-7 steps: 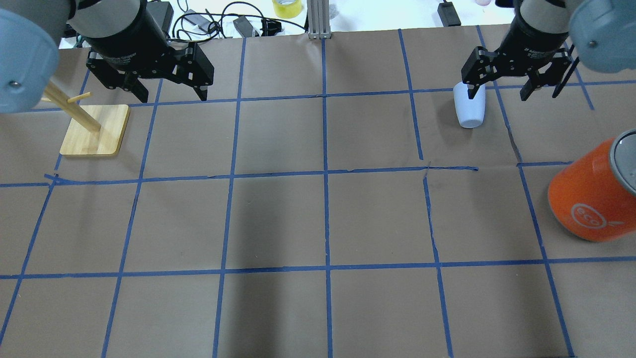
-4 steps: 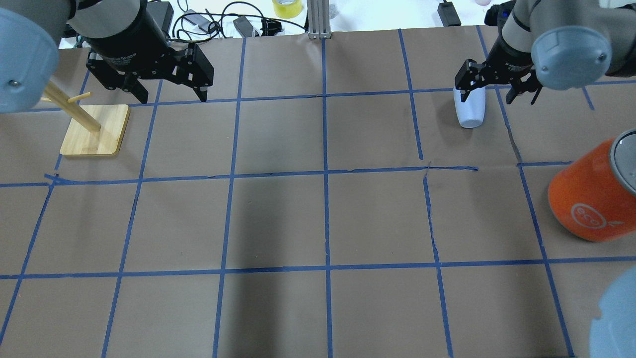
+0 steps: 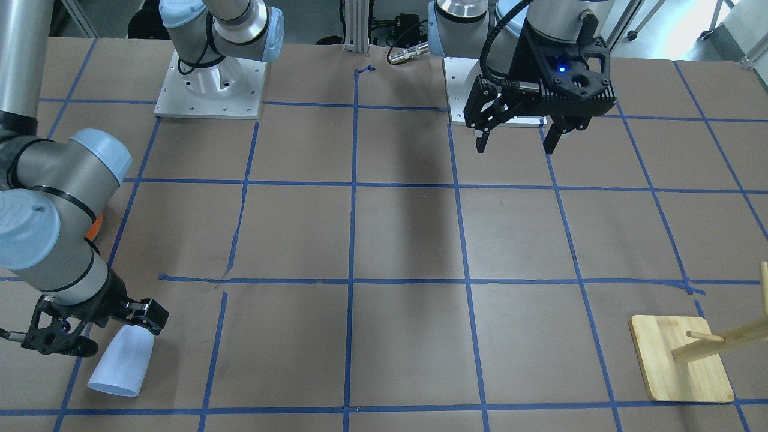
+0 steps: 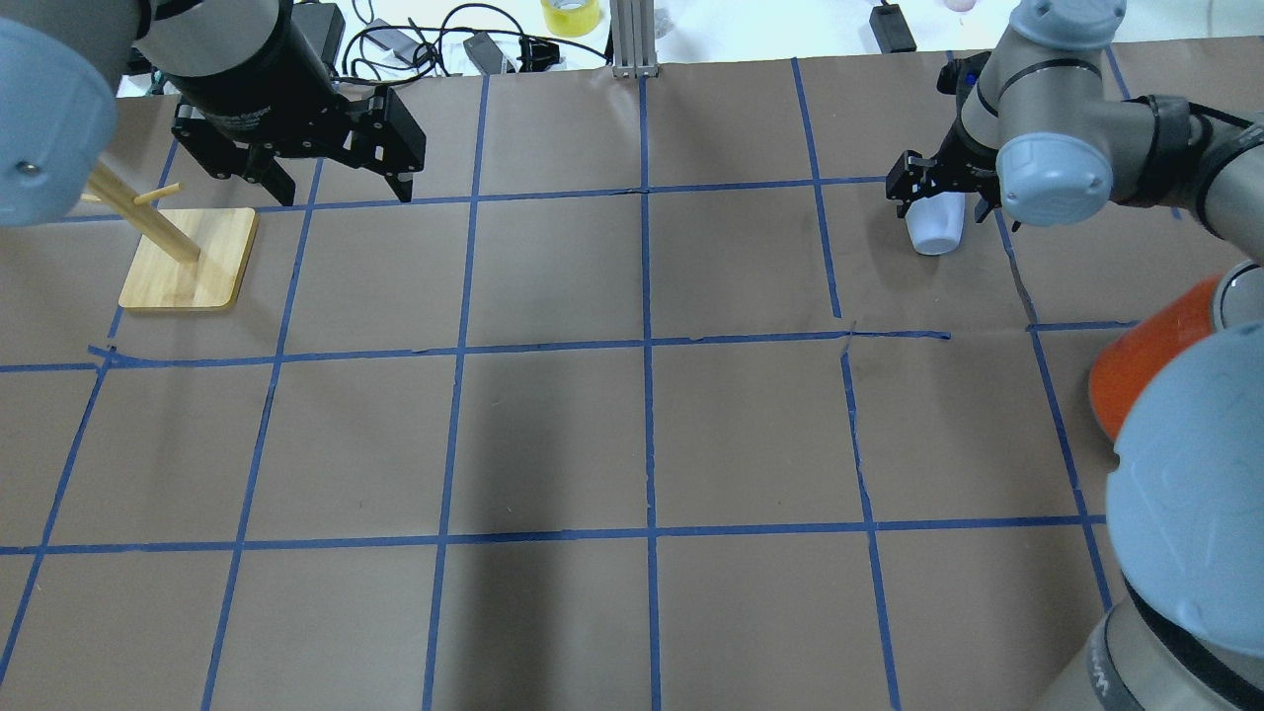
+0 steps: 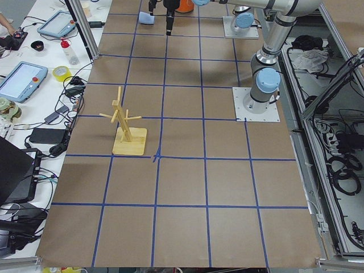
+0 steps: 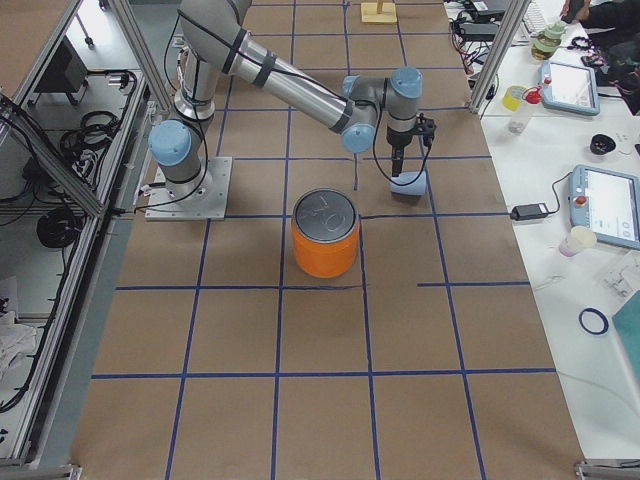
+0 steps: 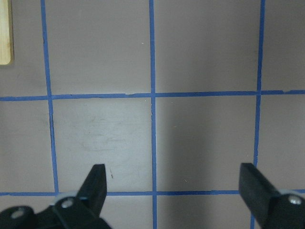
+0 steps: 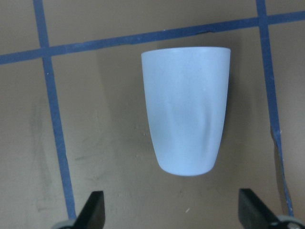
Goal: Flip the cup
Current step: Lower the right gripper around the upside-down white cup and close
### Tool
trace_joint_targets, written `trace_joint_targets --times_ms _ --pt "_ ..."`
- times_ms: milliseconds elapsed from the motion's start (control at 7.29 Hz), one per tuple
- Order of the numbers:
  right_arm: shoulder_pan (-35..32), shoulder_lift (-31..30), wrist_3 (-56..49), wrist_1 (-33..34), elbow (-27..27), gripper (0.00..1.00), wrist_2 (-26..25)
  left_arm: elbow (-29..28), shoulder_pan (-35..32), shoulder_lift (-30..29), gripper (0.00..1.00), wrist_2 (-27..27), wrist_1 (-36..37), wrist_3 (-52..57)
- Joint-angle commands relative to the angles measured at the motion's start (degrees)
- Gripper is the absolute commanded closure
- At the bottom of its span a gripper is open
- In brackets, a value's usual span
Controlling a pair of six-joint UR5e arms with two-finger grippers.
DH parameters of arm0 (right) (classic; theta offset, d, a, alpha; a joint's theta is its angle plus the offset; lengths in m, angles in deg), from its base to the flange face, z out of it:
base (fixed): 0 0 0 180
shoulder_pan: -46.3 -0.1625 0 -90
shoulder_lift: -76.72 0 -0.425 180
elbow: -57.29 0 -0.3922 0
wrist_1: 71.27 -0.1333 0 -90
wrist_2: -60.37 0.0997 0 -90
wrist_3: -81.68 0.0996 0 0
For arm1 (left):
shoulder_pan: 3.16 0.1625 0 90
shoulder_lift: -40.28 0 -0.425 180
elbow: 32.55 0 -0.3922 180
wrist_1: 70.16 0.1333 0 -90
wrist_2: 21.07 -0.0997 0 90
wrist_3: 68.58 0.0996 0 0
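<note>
Where it lies on its side on the worktop (image 4: 553,434), upper right of the overhead view, the cup (image 4: 934,229) has the right hand (image 8: 174,212) over its narrow end, fingers spread, not clamped. Left hand (image 4: 341,188): fingers apart, empty, upper left, beside a wooden peg stand (image 4: 188,262). Orange can (image 4: 1131,380): right edge, partly hidden behind the right arm's elbow.

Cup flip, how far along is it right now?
Done: nothing yet; the cup lies on its side on the table. In hand: the right pincer is open just short of its narrow end, not gripping. Left: grasp it, turn it and set it down, probably upright. The left pincer is open over bare table.
</note>
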Motion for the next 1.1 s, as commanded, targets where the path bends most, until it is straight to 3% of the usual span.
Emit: trace_joint_targets --times_ms 0,548,685,823,960 --pt "1.09 2.96 -0.03 2.24 0.46 0.0 -0.03 0.08 0.01 -0.07 0.0 0.04 0.03 -0.16" --pt "1.18 7.89 0.14 5.06 3.18 0.01 0.32 0.08 -0.08 -0.07 0.0 0.04 0.03 -0.16" --pt "1.18 8.25 0.05 5.06 3.18 0.28 0.67 -0.01 -0.08 -0.07 0.0 0.13 0.03 -0.16" --pt "1.18 7.9 -0.03 5.06 3.18 0.74 0.85 0.07 -0.08 -0.07 0.0 0.04 0.03 -0.16" --pt "1.18 6.94 -1.25 5.49 3.01 0.9 0.94 0.08 -0.08 -0.07 0.0 -0.05 0.03 -0.16"
